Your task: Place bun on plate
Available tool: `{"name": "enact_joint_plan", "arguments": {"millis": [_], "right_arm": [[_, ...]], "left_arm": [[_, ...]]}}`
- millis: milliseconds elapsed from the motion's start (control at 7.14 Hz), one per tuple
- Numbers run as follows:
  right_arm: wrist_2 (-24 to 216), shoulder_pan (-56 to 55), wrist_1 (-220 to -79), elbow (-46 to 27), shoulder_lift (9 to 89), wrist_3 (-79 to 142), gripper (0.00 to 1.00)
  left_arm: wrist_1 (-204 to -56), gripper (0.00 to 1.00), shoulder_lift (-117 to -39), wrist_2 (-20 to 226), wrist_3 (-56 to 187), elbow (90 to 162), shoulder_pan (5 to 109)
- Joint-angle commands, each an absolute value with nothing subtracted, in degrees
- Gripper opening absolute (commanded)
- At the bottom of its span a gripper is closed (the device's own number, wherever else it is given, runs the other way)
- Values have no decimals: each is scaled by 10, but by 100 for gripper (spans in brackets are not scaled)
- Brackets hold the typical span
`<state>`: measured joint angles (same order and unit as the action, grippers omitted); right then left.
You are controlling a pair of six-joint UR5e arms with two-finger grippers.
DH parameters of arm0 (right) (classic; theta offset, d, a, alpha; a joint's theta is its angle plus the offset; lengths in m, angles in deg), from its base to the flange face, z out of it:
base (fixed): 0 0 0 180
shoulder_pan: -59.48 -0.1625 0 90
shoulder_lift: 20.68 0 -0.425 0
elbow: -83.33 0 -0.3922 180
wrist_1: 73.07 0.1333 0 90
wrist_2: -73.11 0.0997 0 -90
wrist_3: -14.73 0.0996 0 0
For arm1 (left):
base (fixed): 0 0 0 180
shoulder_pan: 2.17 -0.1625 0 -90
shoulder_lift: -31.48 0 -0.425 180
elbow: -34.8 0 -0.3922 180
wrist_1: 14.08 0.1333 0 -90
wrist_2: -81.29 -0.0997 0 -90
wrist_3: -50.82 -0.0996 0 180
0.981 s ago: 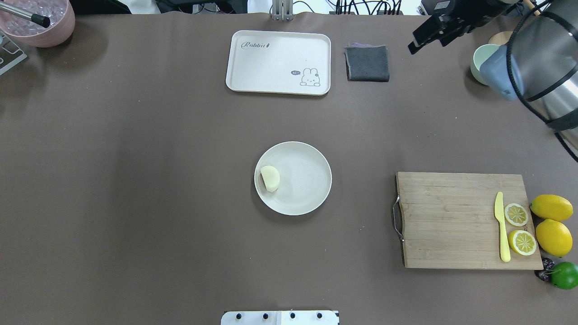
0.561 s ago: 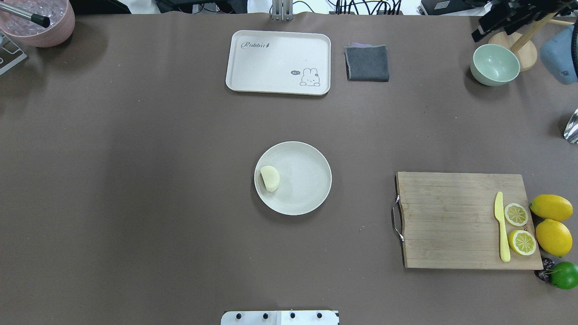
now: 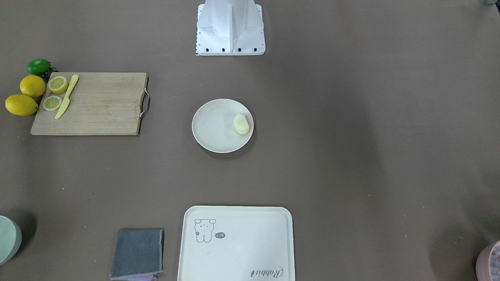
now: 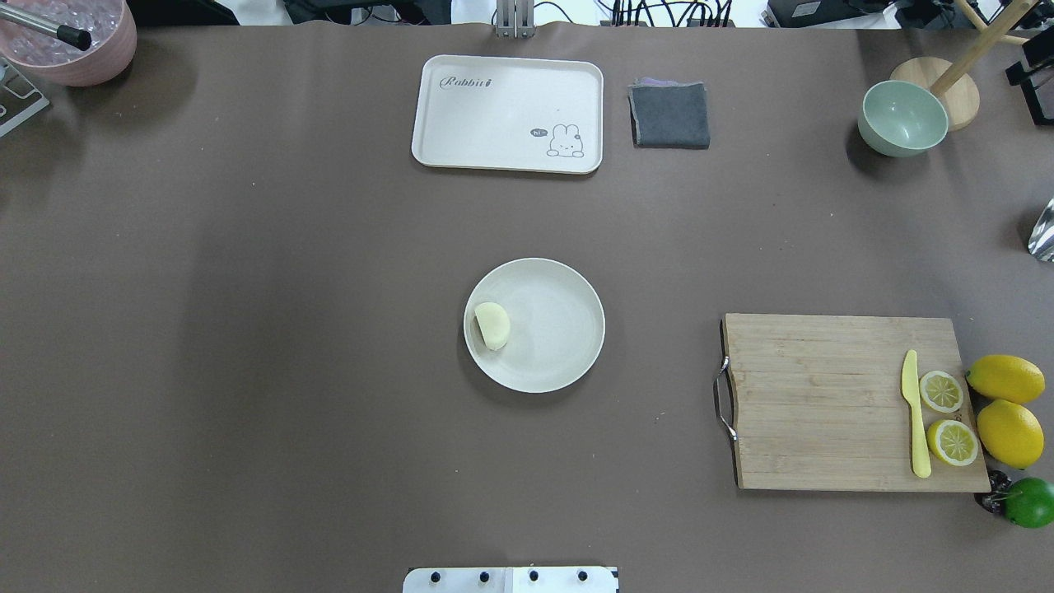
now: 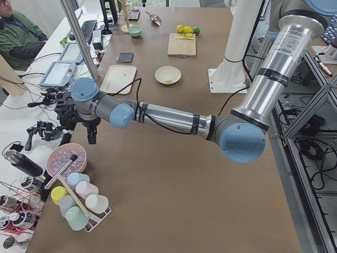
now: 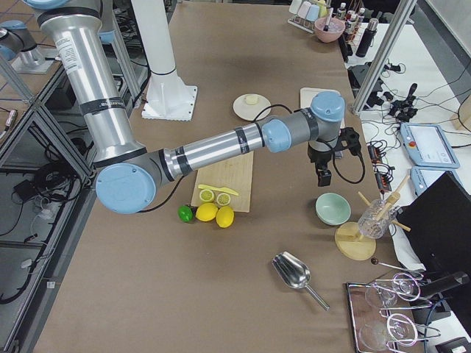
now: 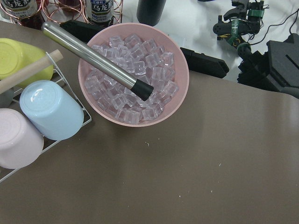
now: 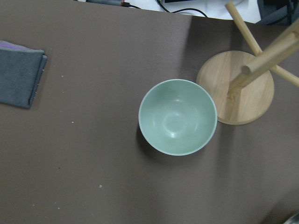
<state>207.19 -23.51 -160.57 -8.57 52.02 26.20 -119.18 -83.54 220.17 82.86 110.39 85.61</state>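
Task looks done: bun is set on plate near its rim; left pincer and right pincer are wide open.

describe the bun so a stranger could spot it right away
Start at the round cream plate in the middle of the brown table. The bun lies on it, near the rim on the robot's left. It is smooth and pale, without the segments of the lemon slices on the cutting board.

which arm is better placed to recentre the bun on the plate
Left, probably: the bun lies on the plate's left side; left gripper and right gripper both hang at far corners.
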Motion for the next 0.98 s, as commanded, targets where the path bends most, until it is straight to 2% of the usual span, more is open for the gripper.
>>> {"name": "enact_joint_plan", "arguments": {"millis": [0, 841], "right_arm": [[2058, -245, -1605, -84, 533, 256, 100], [2056, -246, -1601, -75, 523, 260, 100]], "left_arm": [[-1188, 98, -837, 2195, 818, 1094, 859], [-1171, 98, -821, 2164, 651, 1086, 882]]}}
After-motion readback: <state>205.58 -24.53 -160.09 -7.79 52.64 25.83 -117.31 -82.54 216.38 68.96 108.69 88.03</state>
